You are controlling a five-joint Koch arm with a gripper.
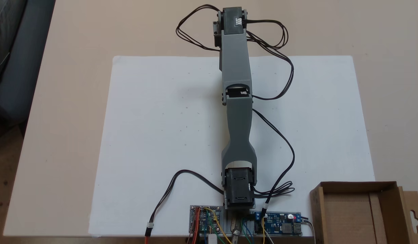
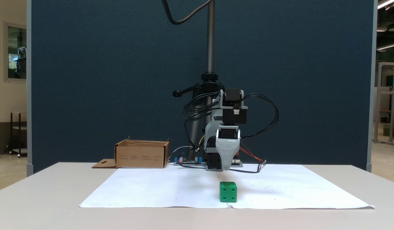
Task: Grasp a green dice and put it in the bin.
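Front fixed view, nearest first: pale counter, with a white paper sheet laid flat on it. The sheet's front edge has a small nick near the middle.

The green dice sits on the sheet just behind that front edge, about mid-width. It rests flat, with a four-pip face toward the camera. Nothing touches it.

Behind and above the dice hangs the gripper, pointing straight down with its tip clear of the sheet and clear of the dice. One grey tapered jaw faces the camera and hides the other, so I cannot tell whether the jaws stand wide or narrow. Nothing is visible in it.

In the top-down fixed view the grey arm is stretched out in a straight line across the sheet, from its base at the bottom edge to past the sheet's far edge. Black cables loop along its right side.

At the arm base two circuit boards lie on the counter, one on each side. The right-hand one shows a red light.

The bin stands upright and open beside the base, left of it in the front view and well apart from the dice. It is on the sheet's corner. Its flap with the hang-hole lies outward.

Farthest back are a dark stand pole and a blue partition.
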